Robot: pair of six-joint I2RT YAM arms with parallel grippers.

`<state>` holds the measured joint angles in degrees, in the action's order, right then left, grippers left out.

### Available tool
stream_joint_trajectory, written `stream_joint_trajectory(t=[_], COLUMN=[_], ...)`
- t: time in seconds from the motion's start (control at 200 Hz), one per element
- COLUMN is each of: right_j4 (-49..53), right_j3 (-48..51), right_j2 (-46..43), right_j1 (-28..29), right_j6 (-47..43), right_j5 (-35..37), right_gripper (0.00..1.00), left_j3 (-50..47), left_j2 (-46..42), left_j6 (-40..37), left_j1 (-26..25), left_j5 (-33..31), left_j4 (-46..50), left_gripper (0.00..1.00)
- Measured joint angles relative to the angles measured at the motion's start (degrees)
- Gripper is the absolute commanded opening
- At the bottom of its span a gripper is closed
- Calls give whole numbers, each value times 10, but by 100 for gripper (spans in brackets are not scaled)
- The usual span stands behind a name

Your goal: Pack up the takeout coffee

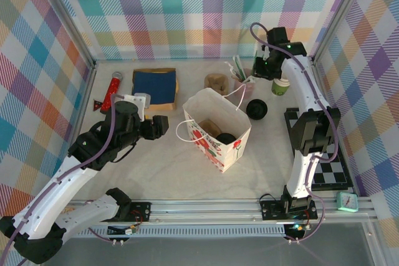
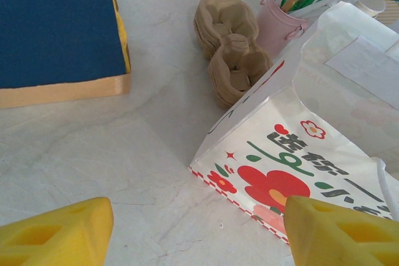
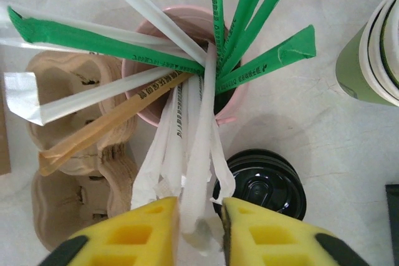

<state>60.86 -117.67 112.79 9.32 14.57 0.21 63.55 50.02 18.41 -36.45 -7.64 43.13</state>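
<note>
Black round lid caps takeout coffee (image 1: 225,137), inside bag (image 1: 215,149) w/ flowers.

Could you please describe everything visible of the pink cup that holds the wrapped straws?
The small round pink cup, smooth like plastic or ceramic, with a little side loop, stands upright on the pale marbled tabletop, next to a stack of brown pulp cup carriers and a black round lid. Green, white and brown paper-wrapped straws fan out of it; the right gripper is closing on one white wrapped straw drooping over its rim.

Green straws (image 3: 268,51), white straws (image 3: 198,154), white bag (image 2: 349,73) — red flowers (image 2: 272,186)
</note>
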Motion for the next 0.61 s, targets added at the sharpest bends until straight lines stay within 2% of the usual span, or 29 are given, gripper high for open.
stream_joint_trajectory(t=[0.315, 0.605], right_j4=[0, 1], right_j3=[-4, -4], right_j2=[0, -2], right_j1=[0, 0], right_j6=[-1, 0], right_j5=[-7, -9], right_gripper=[7, 3], left_j3=[2, 5], left_j2=[0, 0], left_j6=[0, 0], left_j1=[0, 0], left_j5=[0, 0], left_j4=[1, 2], left_gripper=[73, 73])
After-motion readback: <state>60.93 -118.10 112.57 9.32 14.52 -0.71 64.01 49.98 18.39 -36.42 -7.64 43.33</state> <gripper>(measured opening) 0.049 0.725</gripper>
